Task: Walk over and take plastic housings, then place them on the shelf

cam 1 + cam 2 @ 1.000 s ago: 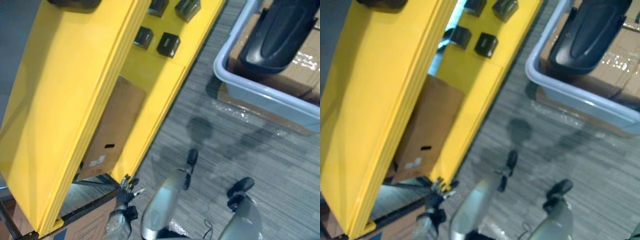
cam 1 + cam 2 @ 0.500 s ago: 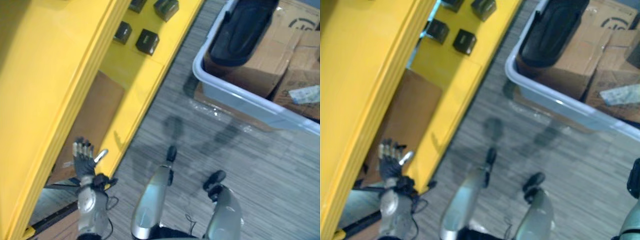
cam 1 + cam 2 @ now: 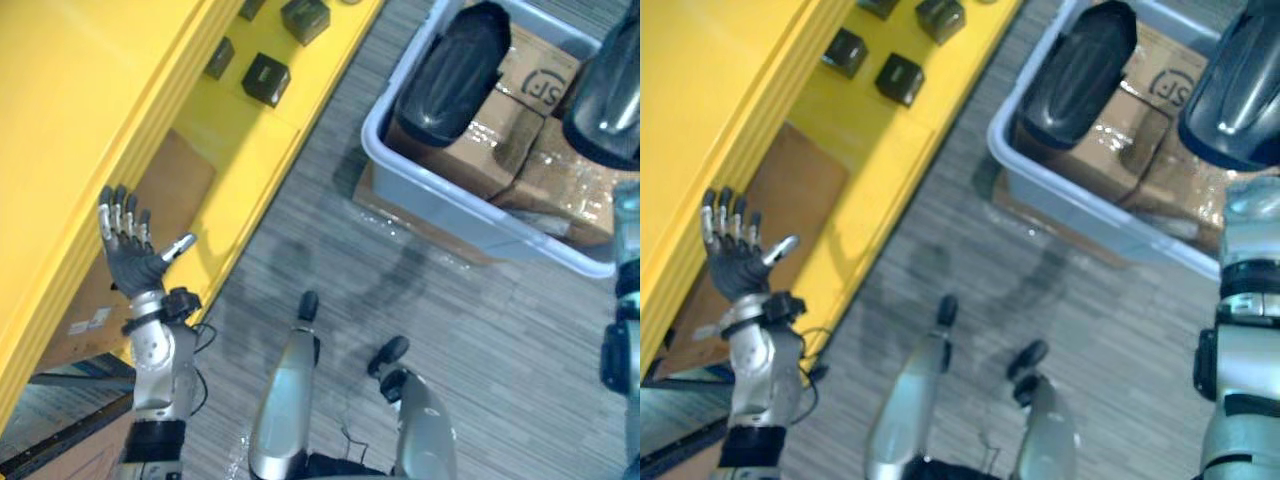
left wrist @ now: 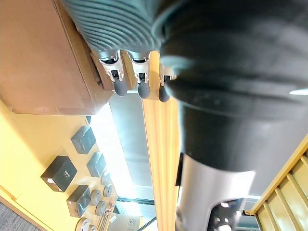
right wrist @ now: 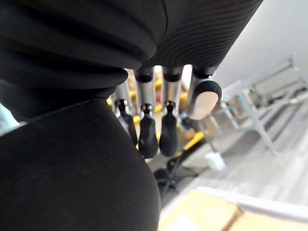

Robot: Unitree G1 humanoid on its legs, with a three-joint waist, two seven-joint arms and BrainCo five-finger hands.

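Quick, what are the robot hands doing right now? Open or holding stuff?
Left robot hand: open, holding nothing.
Right robot hand: holding a dark plastic housing, which hides it from above.

I count two dark plastic housings (image 3: 450,68), one lying in the single grey bin (image 3: 480,225) on the right and the other at the far right edge, four small black boxes (image 3: 265,78) on the far stretch of the one yellow shelf (image 3: 100,100) at left, and one brown cardboard box (image 3: 175,185) nearer on it.
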